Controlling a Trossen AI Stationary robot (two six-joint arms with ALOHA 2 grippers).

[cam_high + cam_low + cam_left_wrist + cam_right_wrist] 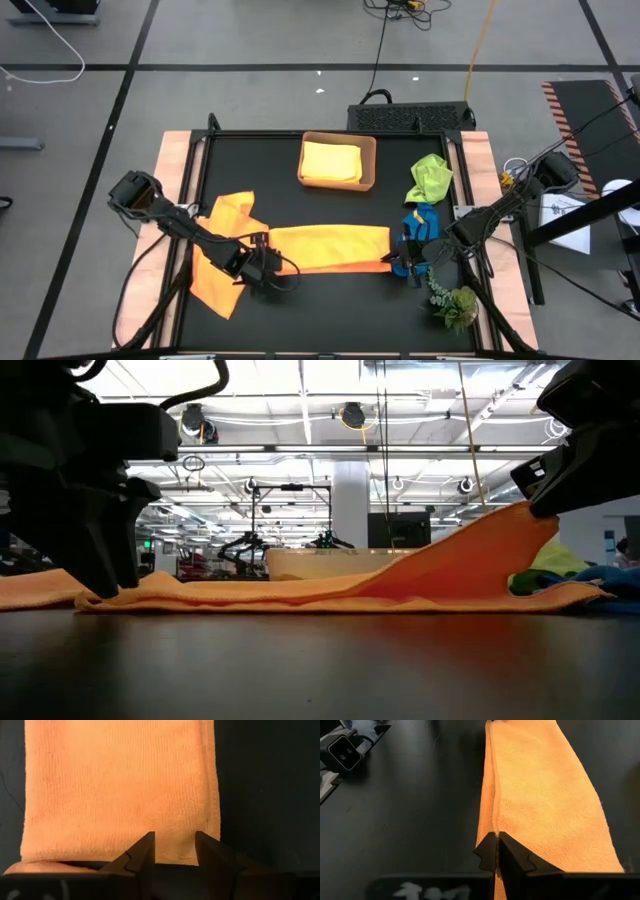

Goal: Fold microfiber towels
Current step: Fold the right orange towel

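A long, folded orange towel (330,245) lies across the middle of the black table. Its right end is raised in my right gripper (496,845), which is shut on it. My left gripper (175,850) stands open, pointing steeply down, over the towel's left end (150,592). A second orange towel (222,290) lies spread under the left arm. A yellow towel (332,160) rests in the tan tray (370,150). A lime green towel (430,178) and a blue towel (420,218) lie in heaps on the right. My left gripper has its fingertips (145,851) at the short edge of the towel's left end (172,857); I cannot tell whether they touch it. My right gripper pinches the towel's right end near its near corner (492,827) between two shut fingers. More than one layer shows at that edge. The fingers slant down from the table's right and point along the towel. The end is lifted (500,540); the rest lies on the table.
A leafy plant sprig (455,305) lies at the near right corner, close to the right arm. The tray stands at the far middle. Bare black table (330,310) lies in front of the folded towel.
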